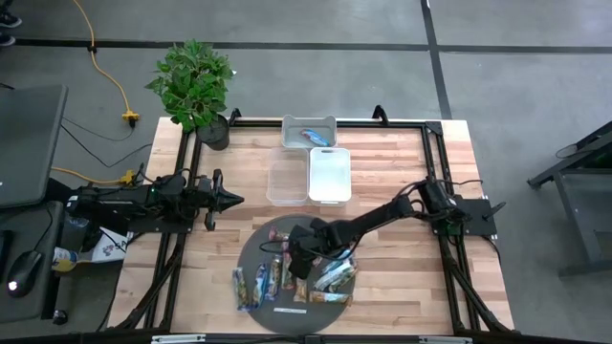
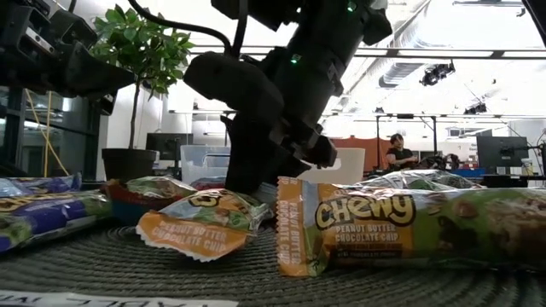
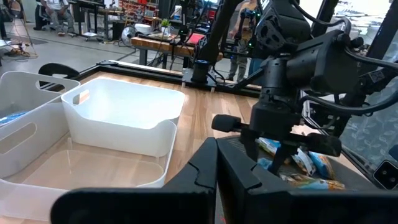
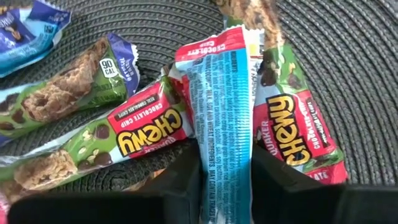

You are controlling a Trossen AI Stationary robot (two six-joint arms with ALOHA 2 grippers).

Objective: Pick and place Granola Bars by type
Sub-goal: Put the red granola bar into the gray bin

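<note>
- Pale wooden boards make up the surface [image 1: 382, 162], which sits on a grey floor with a potted plant [image 1: 194, 84] at its far left corner.
- A round dark woven mat [image 1: 254, 250] lies at the near edge of the surface, and the granola bars [image 1: 287, 279] are spread over it.
- The right hand [image 1: 298, 250] is down over the mat, among the bars at its middle.
- In the right wrist view its two dark fingers [image 4: 180, 177] stand either side of one red-ended bar [image 4: 222, 118], turned printed-back up, and are still closing: the hand is not yet clamped on that bar.
- Just beside the hand on either side lie two more red-and-green Chewy bars [image 4: 134, 134], both touching the one between the fingers.
- Farther off to one side lie a bar with a blue-purple end [image 4: 68, 81] and a blue-wrapped bar [image 4: 25, 31].
- In the low view, orange peanut butter chocolate chip bars [image 2: 409, 223] lie on the mat nearer the camera than the hand.
- A thin white label strip [image 1: 290, 310] lies at the mat's near rim, beyond the bars.
- Three bins stand well beyond the hand toward the far edge: a clear bin [image 1: 286, 181], a white bin [image 1: 330, 175] beside it, and a third bin [image 1: 310, 131] behind, holding a blue bar [image 1: 314, 136].
- The left hand [image 1: 232, 199] waits well apart from the mat, above the left side of the surface, fingers together.
</note>
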